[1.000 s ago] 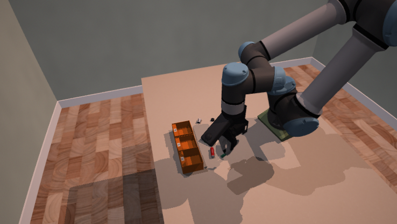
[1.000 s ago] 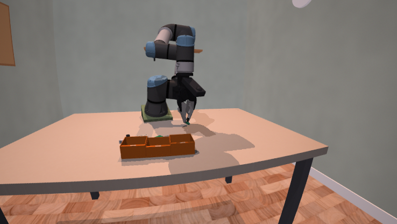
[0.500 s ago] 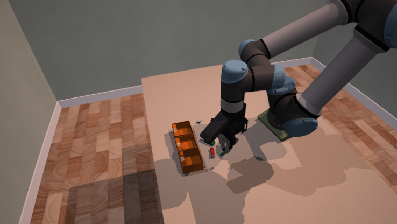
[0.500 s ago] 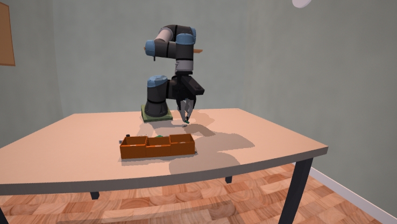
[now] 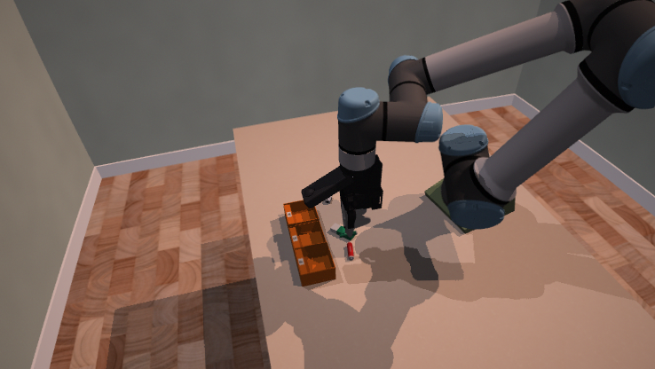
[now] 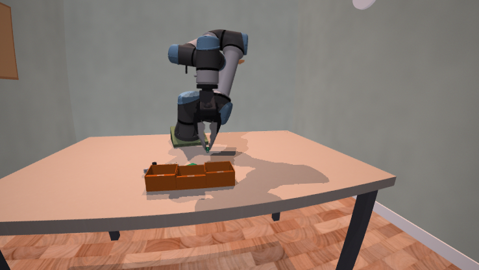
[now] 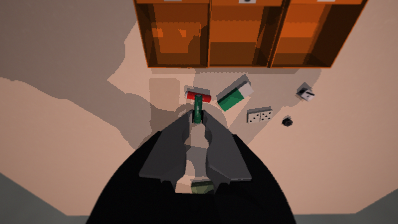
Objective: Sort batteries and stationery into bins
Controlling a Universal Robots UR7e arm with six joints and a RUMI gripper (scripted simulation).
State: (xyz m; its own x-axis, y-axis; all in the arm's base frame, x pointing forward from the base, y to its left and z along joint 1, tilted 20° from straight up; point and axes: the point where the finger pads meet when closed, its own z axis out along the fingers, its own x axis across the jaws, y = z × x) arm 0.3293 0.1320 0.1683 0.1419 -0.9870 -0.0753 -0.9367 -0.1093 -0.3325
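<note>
Your gripper (image 5: 351, 227) (image 6: 207, 148) (image 7: 197, 110) is pinched on the green battery (image 6: 207, 149) (image 7: 198, 107) — behind the bins (image 5: 317, 276) (image 6: 219, 179) (image 7: 240, 66), as is the red battery (image 5: 350, 250) (image 7: 198, 97), lying nearer them.

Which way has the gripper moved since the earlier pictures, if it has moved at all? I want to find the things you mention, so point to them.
Yes: in the exterior view, the gripper (image 5: 350, 227) (image 6: 207, 147) (image 7: 197, 110) is farther left along the bins (image 5: 318, 279) (image 6: 161, 184) (image 7: 240, 66).
</note>
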